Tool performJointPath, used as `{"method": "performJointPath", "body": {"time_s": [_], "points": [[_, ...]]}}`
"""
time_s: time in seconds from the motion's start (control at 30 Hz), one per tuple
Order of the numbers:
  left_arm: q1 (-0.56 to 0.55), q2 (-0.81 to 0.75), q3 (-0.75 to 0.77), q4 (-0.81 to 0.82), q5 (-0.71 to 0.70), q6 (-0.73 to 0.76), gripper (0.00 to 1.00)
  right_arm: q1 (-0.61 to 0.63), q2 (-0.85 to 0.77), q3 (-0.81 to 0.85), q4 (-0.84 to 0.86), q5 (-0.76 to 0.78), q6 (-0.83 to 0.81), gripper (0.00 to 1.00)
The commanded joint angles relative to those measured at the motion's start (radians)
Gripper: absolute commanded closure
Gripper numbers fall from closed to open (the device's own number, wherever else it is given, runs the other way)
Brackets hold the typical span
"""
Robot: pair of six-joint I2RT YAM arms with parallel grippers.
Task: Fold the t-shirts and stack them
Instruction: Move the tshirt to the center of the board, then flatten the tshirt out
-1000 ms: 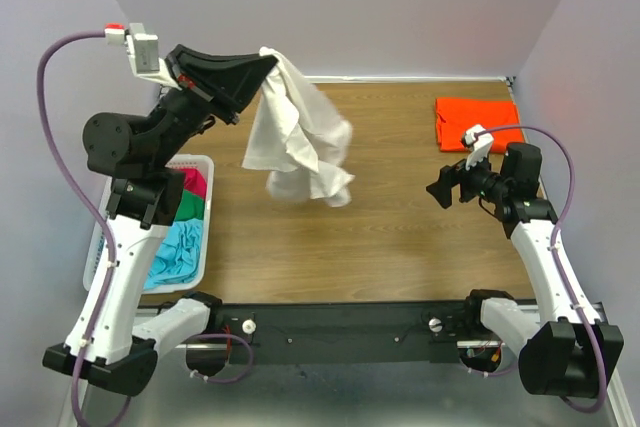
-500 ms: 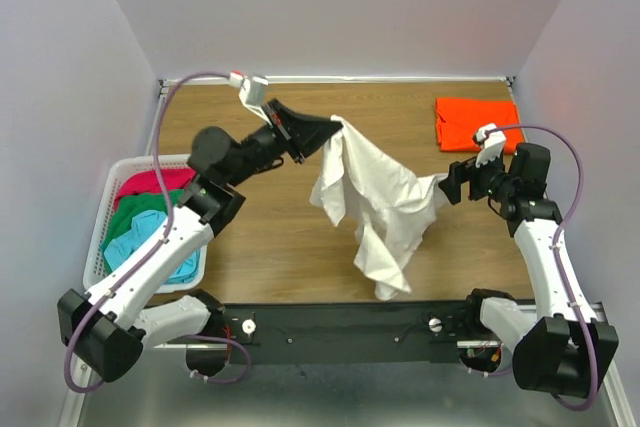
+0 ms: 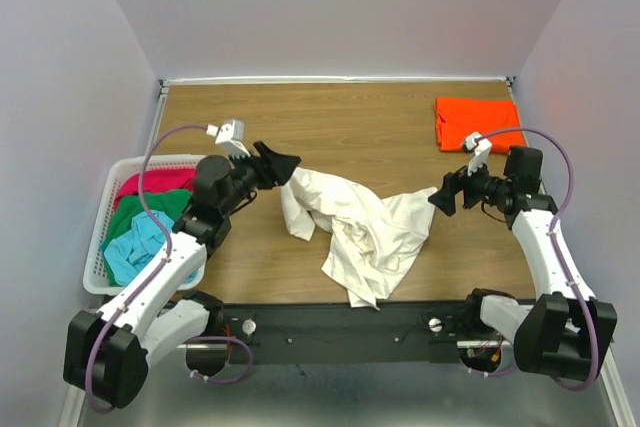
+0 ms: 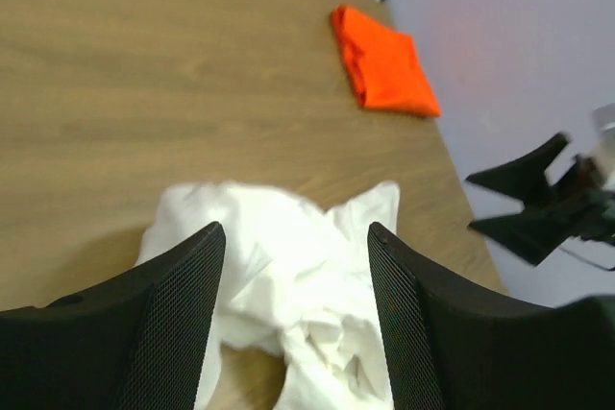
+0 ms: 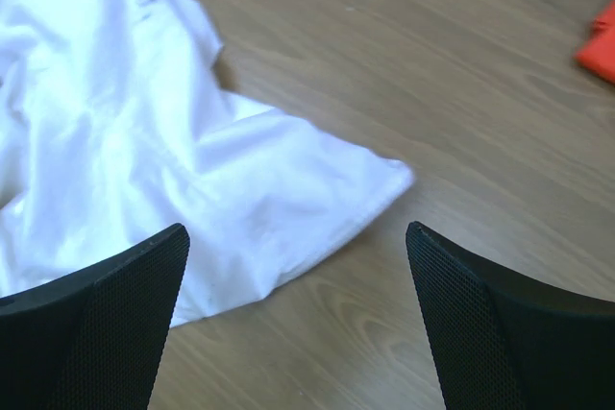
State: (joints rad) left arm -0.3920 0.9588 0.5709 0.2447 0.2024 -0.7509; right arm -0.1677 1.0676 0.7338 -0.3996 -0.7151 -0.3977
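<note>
cream-white tee (image 3: 360,232) crumpled on wood table (image 3: 400,127) btw l gripper (image 3: 289,161) & r gripper (image 3: 437,199), l jaws part open, r jaws spread wide

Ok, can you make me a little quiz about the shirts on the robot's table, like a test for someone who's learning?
1. True or false: the orange t-shirt lies folded near the far right corner of the table.
2. How does the cream-white t-shirt lie? A: folded flat. B: crumpled in a heap. C: rolled into a tube.
3. Name the three colours of the cloth in the white basket.
Key: 1 true; 2 B; 3 crimson, green and light blue.
</note>
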Motion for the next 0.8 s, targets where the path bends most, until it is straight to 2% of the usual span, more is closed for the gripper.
{"method": "performJointPath", "body": {"time_s": [0.0, 0.1, 0.23, 0.3, 0.33, 0.43, 0.53, 0.63, 0.77], "points": [[0.001, -0.008, 0.132, -0.114, 0.012, 0.174, 0.31, -0.003, 0.034, 0.006, -0.194, -0.283, -0.231, 0.0], [-0.001, 0.046, 0.207, -0.241, 0.017, 0.238, 0.31, 0.003, 0.057, 0.018, -0.273, -0.34, -0.318, 0.01], [-0.001, 0.005, 0.202, -0.335, -0.032, 0.251, 0.31, 0.062, 0.083, 0.044, -0.37, -0.35, -0.418, 0.02], [-0.002, -0.006, 0.195, -0.367, -0.018, 0.225, 0.31, 0.163, 0.091, 0.049, -0.37, -0.253, -0.406, 0.03], [-0.004, -0.008, 0.181, -0.386, -0.008, 0.214, 0.31, 0.25, 0.094, 0.05, -0.366, -0.159, -0.397, 0.04], [-0.019, -0.005, 0.123, -0.389, -0.001, 0.15, 0.31, 0.367, 0.109, 0.056, -0.344, 0.012, -0.363, 0.04], [-0.027, 0.023, 0.042, -0.38, -0.033, 0.063, 0.31, 0.439, 0.138, 0.078, -0.328, 0.095, -0.323, 0.04], [-0.03, 0.067, -0.008, -0.377, -0.099, -0.037, 0.31, 0.586, 0.181, 0.108, -0.308, 0.184, -0.274, 0.05], [-0.036, 0.084, -0.046, -0.332, -0.173, -0.119, 0.31, 0.678, 0.239, 0.134, -0.252, 0.201, -0.205, 0.05]]}}
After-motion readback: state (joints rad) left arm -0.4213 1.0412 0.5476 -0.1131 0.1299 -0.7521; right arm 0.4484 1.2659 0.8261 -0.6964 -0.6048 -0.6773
